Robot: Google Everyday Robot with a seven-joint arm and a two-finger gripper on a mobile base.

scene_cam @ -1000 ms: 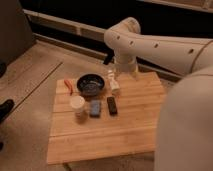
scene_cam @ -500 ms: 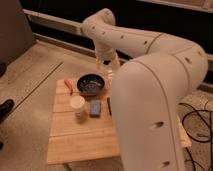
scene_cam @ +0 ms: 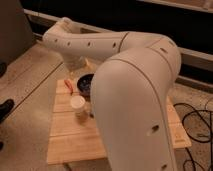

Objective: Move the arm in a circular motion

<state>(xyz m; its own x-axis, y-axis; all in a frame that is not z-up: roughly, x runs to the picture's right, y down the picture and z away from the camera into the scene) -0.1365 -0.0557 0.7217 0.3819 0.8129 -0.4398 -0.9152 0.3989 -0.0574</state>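
Swinging left and nearer the camera since half a second earlier, the arm (scene_cam: 131, 85) now hid the wooden table's (scene_cam: 75, 145) right half. The gripper (scene_cam: 76, 64) hung over the far left corner, near the dark bowl (scene_cam: 85, 84). A capped cup (scene_cam: 78, 106) stood near the left edge, on the table.

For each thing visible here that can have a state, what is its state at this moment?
arm: bent, raised over the wooden table, blocking most of it.
tool: at the arm's far end, above the table's back edge.
dark bowl: upright, partly hidden.
cup: upright, standing on the table.
orange object: lying flat beside the bowl.
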